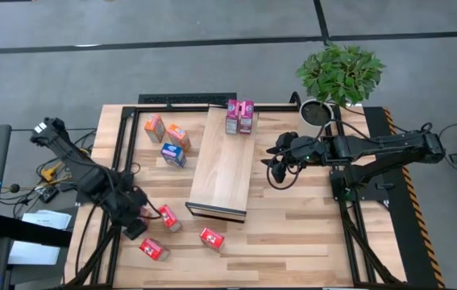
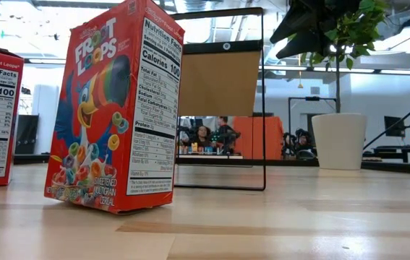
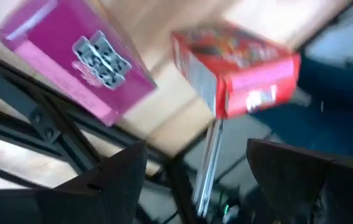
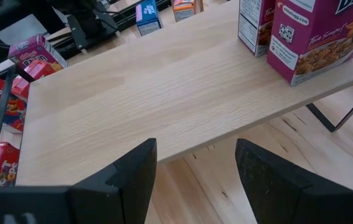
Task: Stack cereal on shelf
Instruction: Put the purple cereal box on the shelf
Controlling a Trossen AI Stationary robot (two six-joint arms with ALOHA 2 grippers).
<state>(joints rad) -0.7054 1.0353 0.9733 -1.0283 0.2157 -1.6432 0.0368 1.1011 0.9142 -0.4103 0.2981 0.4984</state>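
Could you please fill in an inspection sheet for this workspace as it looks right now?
Surface: slatted wooden tabletop.
Job's things: shelf carries two magenta boxes at its far end; two orange boxes and a blue box lie to its left; three red boxes sit near the front.
Clutter: nothing seen.
Grippers: left gripper open, by the red boxes and a magenta box; right gripper open, empty, beside the shelf.
Cables: black bundles along the left arm.
Surroundings: potted plant at the far right corner.
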